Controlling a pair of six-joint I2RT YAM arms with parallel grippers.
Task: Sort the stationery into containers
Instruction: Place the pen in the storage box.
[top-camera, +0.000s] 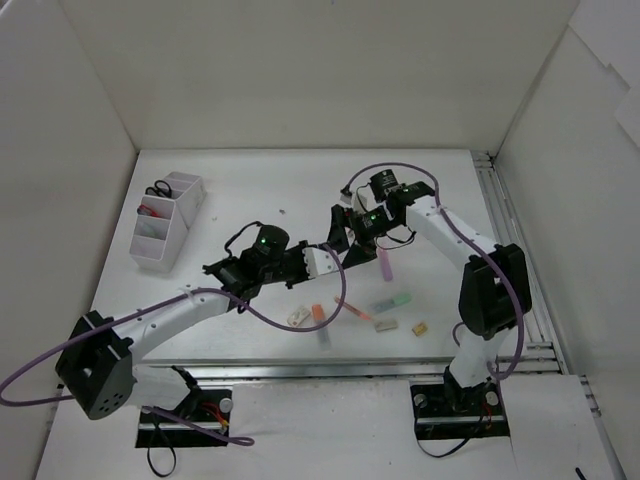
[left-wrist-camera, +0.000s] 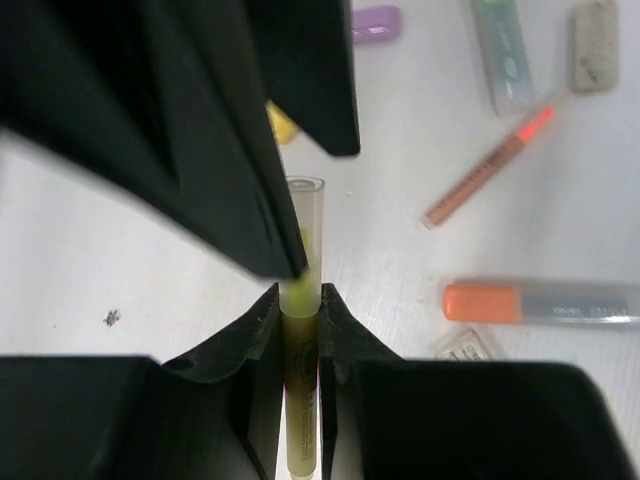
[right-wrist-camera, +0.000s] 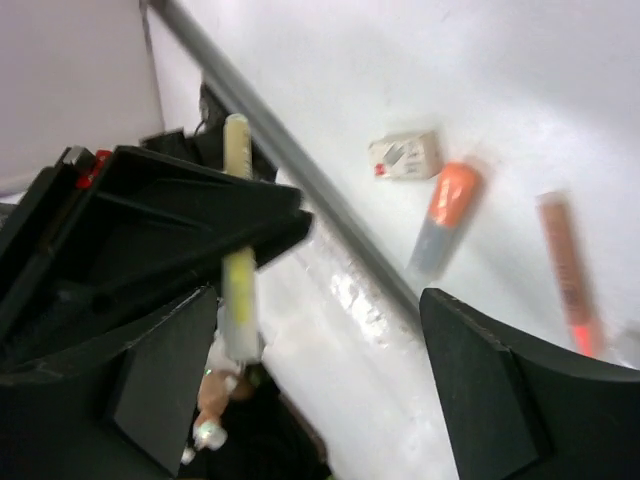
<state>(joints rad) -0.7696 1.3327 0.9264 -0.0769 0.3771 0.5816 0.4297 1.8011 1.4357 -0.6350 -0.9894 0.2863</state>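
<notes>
One yellow highlighter (left-wrist-camera: 301, 400) mid-handover, left gripper (left-wrist-camera: 300, 310) clenched on it, right gripper (right-wrist-camera: 320, 380) spread wide; next, likely a carry to the organiser (top-camera: 155, 258) at ten o'clock

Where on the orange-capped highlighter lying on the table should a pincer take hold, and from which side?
Grip the clear grey barrel of the orange-capped highlighter, coming from straight above with the jaws across its narrow width. It lies flat on the table, and an eraser sits close beside its cap, so the barrel leaves more room.
</notes>
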